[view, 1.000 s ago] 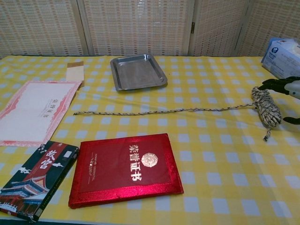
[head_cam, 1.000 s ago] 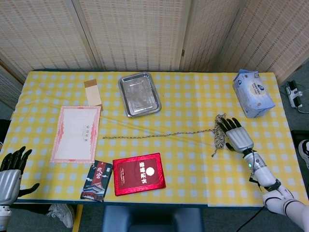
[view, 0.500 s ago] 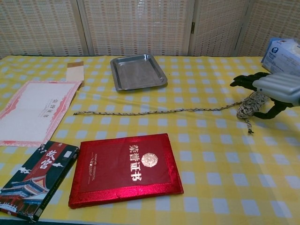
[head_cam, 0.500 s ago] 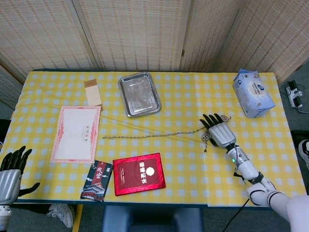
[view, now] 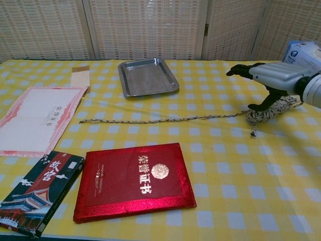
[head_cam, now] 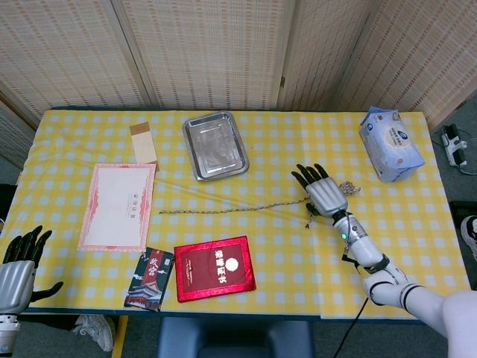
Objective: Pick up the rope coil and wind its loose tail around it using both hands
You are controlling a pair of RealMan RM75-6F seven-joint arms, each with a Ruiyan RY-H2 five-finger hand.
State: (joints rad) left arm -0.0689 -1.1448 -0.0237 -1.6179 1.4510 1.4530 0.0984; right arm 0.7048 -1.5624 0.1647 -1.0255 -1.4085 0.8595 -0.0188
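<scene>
Under the right hand point(view: 273, 80), the rope coil point(view: 271, 111) lies on the table, tail trailing left.

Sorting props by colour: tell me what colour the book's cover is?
Shiny red book with gold lettering, clearest in the chest view.

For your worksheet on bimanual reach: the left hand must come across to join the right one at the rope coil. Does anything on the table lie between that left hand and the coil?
Yes. The left hand hangs off the table's near left corner, while the right hand is open over the rope coil far across. Between them lie the dark booklet and the red certificate folder, both flat, so the arm could probably pass above them.
</scene>
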